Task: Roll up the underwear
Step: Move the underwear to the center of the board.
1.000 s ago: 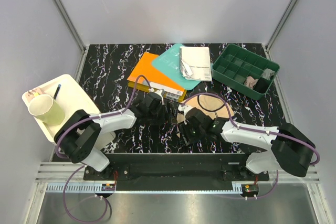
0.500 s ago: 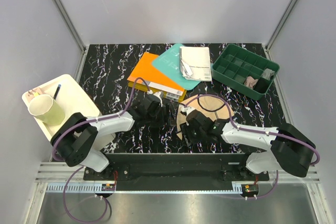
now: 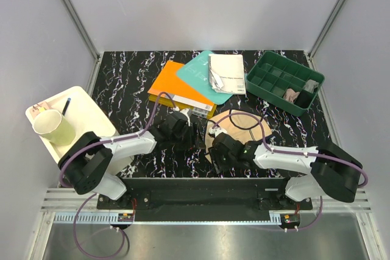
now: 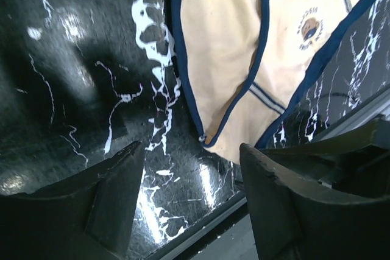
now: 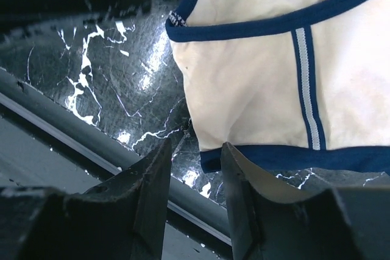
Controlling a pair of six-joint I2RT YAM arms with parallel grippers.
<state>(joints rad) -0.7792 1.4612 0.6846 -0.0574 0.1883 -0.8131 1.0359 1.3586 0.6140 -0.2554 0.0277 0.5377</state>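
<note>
The beige underwear with navy edging (image 3: 242, 133) lies flat on the black marble table between my two arms. It fills the upper part of the left wrist view (image 4: 225, 41) and the right wrist view (image 5: 262, 83). My left gripper (image 3: 190, 134) is open and empty, its jaws (image 4: 190, 150) over bare table just short of the brief's left corner. My right gripper (image 3: 214, 151) is narrowly open (image 5: 195, 153) at the brief's near navy hem, one finger (image 5: 241, 175) lying over that hem. A grey bundle (image 3: 311, 86) in the green tray may be the grey underwear; I cannot tell.
An orange book (image 3: 173, 86), a teal book (image 3: 196, 72) and a white booklet (image 3: 226, 72) lie behind the brief. A green divided tray (image 3: 268, 72) stands at the back right. A white tray (image 3: 82, 106) with a cup (image 3: 53, 127) is at the left. The table's near edge is close.
My right gripper has shifted slightly nearer, to the brief's near hem. My left gripper has shifted a little. The brief lies as before.
</note>
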